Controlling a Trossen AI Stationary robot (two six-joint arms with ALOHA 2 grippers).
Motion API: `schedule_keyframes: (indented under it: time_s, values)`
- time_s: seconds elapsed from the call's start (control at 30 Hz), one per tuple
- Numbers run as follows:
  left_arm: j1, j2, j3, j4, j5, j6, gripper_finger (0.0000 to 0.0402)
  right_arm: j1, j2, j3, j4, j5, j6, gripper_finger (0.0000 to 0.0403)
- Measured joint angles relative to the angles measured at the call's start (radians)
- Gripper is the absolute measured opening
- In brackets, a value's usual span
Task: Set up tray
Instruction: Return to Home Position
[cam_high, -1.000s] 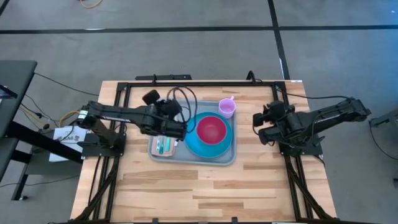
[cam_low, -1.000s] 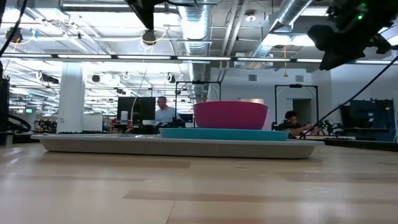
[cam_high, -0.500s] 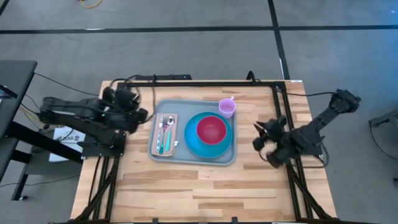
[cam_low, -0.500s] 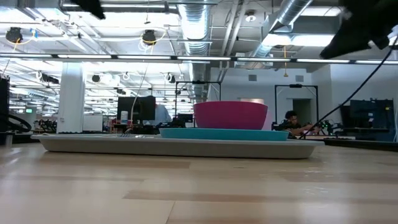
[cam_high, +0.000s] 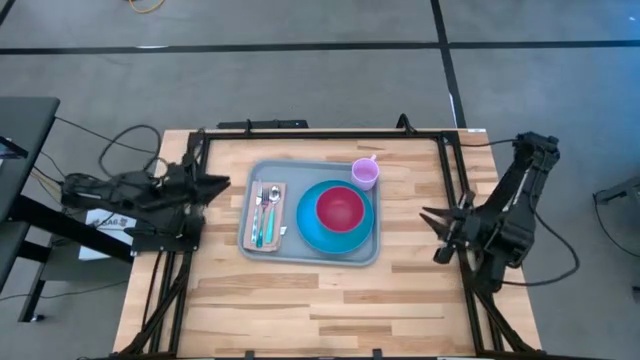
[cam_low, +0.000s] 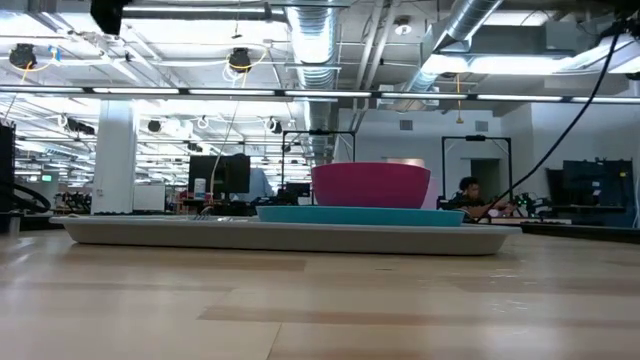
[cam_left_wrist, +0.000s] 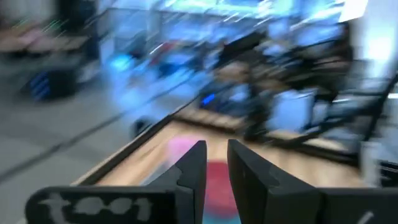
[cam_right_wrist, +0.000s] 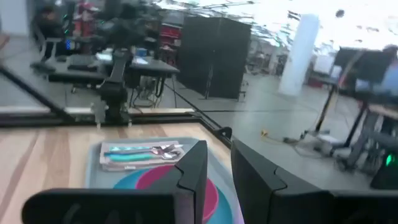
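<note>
Past the pale wooden table (cam_high: 330, 300) is a big bright workshop, with pipes on the ceiling and desks far off. The tray (cam_high: 310, 259) lies flat in the middle of the table, between the two arms. It is smooth grey-blue plastic with round corners and a low rim. On it sit a round blue plate (cam_high: 308, 228) with a deep pink bowl (cam_high: 341, 208) on top, a small pale purple cup (cam_high: 365, 173) in one corner just beside the plate, and a soft brownish napkin (cam_high: 281, 240) with cutlery (cam_high: 263, 212) lying side by side. The job looks almost done, and your step now is to park the arms. The left gripper (cam_left_wrist: 216, 146) is out at the table's left edge and the right gripper (cam_right_wrist: 218, 146) at its right edge, both well apart from the tray. Each has its fingers drawn close, with only a thin slit between them, and holds nothing. Fold both arms in slowly and keep them out at the sides. These things look light and slippery, so one bump could make them slide.
</note>
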Motion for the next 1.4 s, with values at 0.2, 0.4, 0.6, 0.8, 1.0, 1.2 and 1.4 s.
schedule_keyframes:
  time_s: [0.2, 0.4, 0.6, 0.8, 1.0, 1.2, 1.4]
  values:
    - [0.000, -0.135, -0.114, 0.154, 0.071, 0.155, 0.0052, -0.071, -0.001, 0.000, 0.093, -0.025, 0.072, 0.0067]
    - [0.001, -0.149, -0.156, 0.146, 0.046, 0.085, 0.0052, -0.156, 0.109, 0.012, 0.386, -0.086, -0.261, 0.0067]
    - [0.001, -0.149, -0.146, 0.170, 0.053, 0.090, 0.0052, -0.261, 0.109, 0.136, 0.448, -0.146, -0.603, 0.0067]
    - [0.001, -0.149, -0.144, 0.202, 0.053, 0.116, 0.0052, -0.421, 0.071, 0.239, 0.712, -0.471, -1.124, 0.0067]
    - [0.001, -0.149, -0.144, 0.154, 0.070, 0.055, 0.0052, -0.636, 0.051, 0.225, 0.868, -1.103, -1.411, 0.0067]
    - [0.000, -0.149, -0.144, 0.076, 0.072, -0.016, 0.0052, -0.853, 0.025, 0.142, 0.923, -1.253, -1.411, 0.0067]
    - [0.000, -0.149, -0.144, 0.039, 0.072, -0.083, 0.0052, -0.995, -0.089, -0.128, 1.197, -1.362, -1.349, 0.0067]
